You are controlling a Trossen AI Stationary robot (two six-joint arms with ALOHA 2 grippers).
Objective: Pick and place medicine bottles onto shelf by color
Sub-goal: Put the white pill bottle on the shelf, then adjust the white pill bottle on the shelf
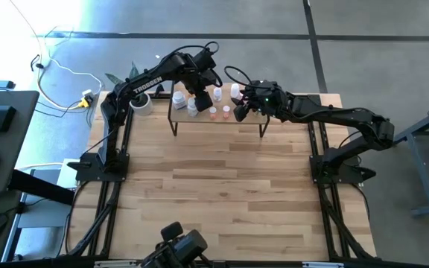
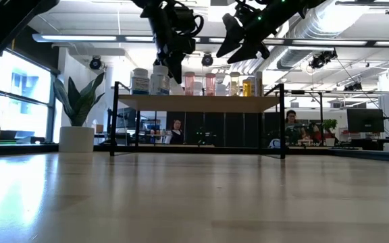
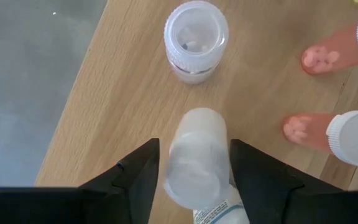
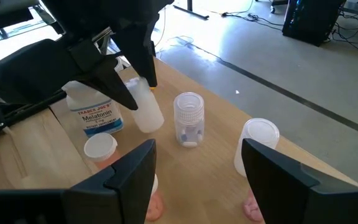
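L gripper (image 3: 194, 177) around white bottle (image 3: 197, 158)

Overhead, table-level, two wrist close-ups

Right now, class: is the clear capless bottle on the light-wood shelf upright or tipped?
Upright: the clear capless bottle stands on the shelf, mouth upward.

Two dark robot grippers (image 2: 171, 50) (image 2: 245, 37) hang above a light-wood shelf on black legs (image 2: 198, 103) lined with small pill bottles (image 2: 210, 84), apparently white, pink and amber.
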